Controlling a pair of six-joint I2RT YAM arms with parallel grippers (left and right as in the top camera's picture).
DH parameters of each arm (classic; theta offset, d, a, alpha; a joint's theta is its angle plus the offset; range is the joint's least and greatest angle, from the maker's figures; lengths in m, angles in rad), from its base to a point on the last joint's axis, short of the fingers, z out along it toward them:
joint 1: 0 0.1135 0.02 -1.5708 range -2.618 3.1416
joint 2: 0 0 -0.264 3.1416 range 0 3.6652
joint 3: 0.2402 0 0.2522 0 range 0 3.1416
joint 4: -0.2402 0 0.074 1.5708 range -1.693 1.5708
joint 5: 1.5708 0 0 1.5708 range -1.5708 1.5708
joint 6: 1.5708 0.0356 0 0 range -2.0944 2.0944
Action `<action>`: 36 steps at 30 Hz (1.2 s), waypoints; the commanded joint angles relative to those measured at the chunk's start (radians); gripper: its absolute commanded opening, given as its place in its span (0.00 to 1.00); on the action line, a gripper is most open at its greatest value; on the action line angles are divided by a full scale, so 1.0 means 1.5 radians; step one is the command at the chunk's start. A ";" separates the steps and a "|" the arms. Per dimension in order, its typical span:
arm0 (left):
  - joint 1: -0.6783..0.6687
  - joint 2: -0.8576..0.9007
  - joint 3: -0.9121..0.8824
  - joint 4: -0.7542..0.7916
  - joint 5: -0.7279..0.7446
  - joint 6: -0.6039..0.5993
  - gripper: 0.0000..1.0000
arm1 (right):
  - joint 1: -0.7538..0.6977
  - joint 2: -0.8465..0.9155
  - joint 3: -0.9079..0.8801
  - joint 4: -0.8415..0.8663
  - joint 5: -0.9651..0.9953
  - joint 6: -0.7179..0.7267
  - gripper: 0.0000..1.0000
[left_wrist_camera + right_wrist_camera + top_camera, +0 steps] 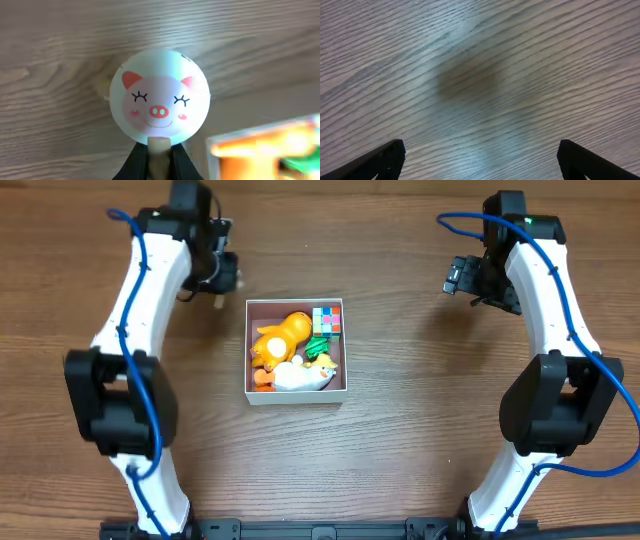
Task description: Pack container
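The container (247,352), a square box with thin white walls, stands mid-table and holds an orange toy (281,334), a colourful cube (327,320), a green toy (320,345) and a white toy (302,378). My left gripper (216,276) hovers just left of the box's far-left corner. In the left wrist view the left gripper (159,150) is shut on the beige stem of a round white pig-face toy (160,95), above bare wood. The box corner (214,150) shows blurred at the lower right. My right gripper (466,280) is open and empty, and so it shows in the right wrist view (480,160).
The box sits on a wooden table (420,430). Both arm bases stand at the near edge, left and right. The right wrist view shows only bare wood grain (480,75).
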 commanded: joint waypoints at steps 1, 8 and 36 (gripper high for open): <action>-0.077 -0.099 0.025 -0.020 0.021 -0.003 0.08 | 0.001 -0.003 0.001 0.001 0.009 -0.002 1.00; -0.228 -0.110 0.024 -0.113 0.019 -0.004 0.14 | 0.001 -0.003 0.001 0.001 0.009 -0.002 1.00; -0.067 -0.318 0.045 -0.209 -0.206 -0.219 1.00 | 0.001 -0.003 0.001 0.001 0.009 -0.002 1.00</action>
